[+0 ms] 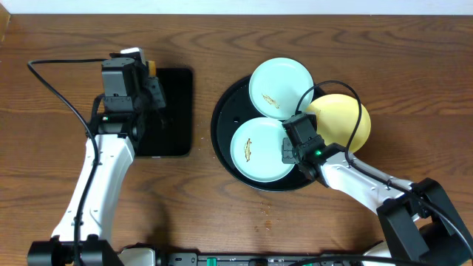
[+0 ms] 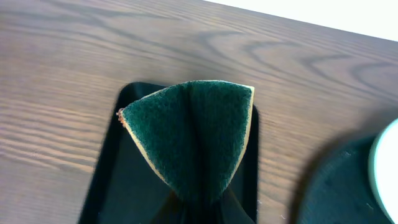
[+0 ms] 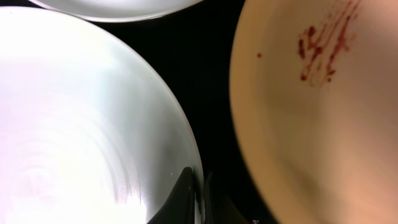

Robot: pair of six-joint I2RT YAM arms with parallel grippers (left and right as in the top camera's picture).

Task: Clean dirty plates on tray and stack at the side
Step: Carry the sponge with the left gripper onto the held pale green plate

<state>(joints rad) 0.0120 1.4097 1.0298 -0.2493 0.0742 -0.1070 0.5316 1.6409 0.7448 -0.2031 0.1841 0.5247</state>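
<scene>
We log: left end effector [image 1: 154,87] clenching sponge [image 2: 196,140] | right end effector [image 1: 290,151] pinching front mint plate [image 1: 259,151], 3 o'clock rim | plate at sponge's 3 o'clock.

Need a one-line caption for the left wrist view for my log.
Left gripper pinches a folded green scouring sponge over the rectangular black tray on the wooden table.

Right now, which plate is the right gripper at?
The front mint-blue plate: its rim sits at the right gripper's fingertips. The rear mint-blue plate and the yellow plate aren't gripped.
</scene>
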